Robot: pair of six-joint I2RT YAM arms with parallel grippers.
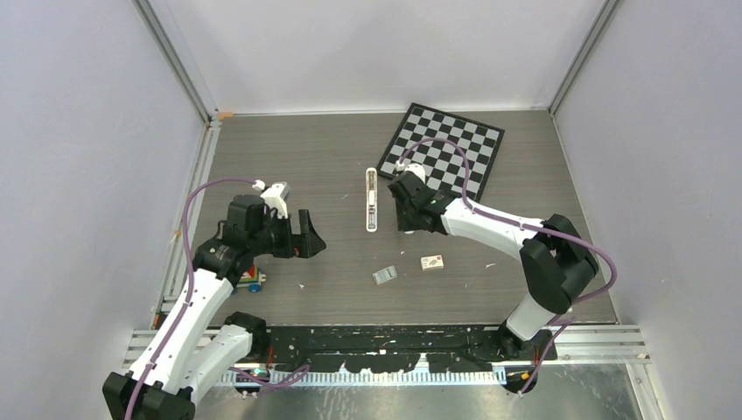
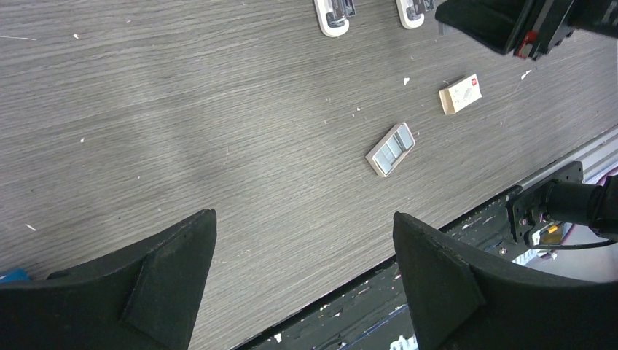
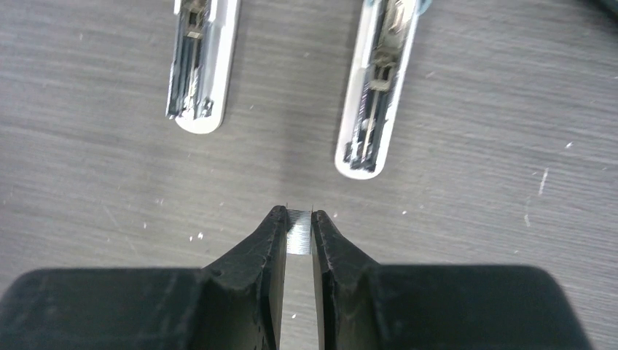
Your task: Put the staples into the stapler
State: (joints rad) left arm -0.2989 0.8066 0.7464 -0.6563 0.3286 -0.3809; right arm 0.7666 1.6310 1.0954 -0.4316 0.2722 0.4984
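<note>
Two white staplers lie opened at mid-table. In the right wrist view the two show side by side, the left one [image 3: 198,65] and the right one [image 3: 379,87], metal channels facing up. My right gripper [image 3: 299,219] is shut on a small silvery block of staples [image 3: 299,233], held just short of the staplers' near ends; in the top view the gripper [image 1: 401,208] is right beside the staplers. An open tray holding more staples [image 2: 390,149] and the small white box with a red mark [image 2: 460,93] lie nearer the front. My left gripper [image 2: 304,215] is open and empty.
A chessboard [image 1: 443,149] lies tilted at the back right, behind the right arm. A small colourful toy [image 1: 255,282] sits by the left arm. A black rail [image 1: 394,337] runs along the table's front edge. White walls enclose three sides.
</note>
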